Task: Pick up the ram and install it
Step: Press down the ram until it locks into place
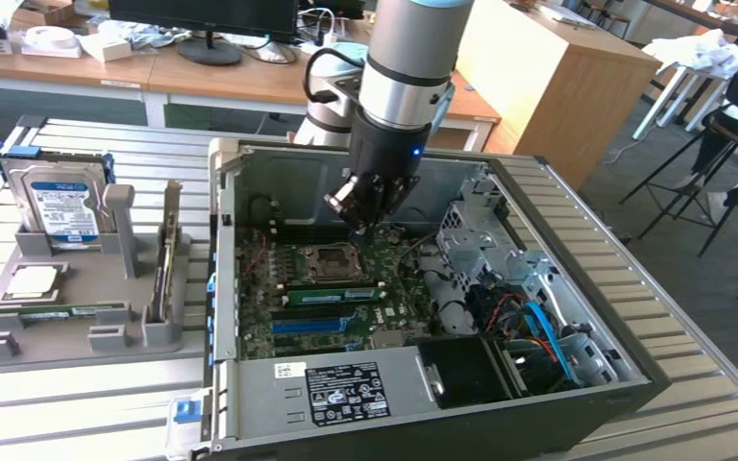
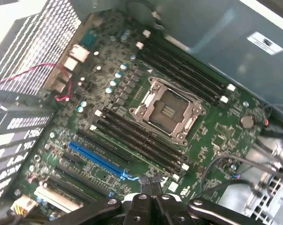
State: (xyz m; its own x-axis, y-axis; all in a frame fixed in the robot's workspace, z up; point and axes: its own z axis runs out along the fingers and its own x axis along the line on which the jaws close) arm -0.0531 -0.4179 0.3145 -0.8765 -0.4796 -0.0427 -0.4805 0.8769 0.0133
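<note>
Exterior view, long thin green ram [image 1: 59, 310], possibly dark-chipped

The exterior view looks down at an angle from well back at the open computer case [image 1: 407, 384]. The wrist view looks closely down inside it; both views share the motherboard [image 1: 331, 288] [image 2: 216, 136].

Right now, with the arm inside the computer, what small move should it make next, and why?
Probably lift straight up out of the case. The fingers are shut with nothing visible between them, close above the motherboard, while a ram stick lies in the grey holder at the exterior view's left.
</note>
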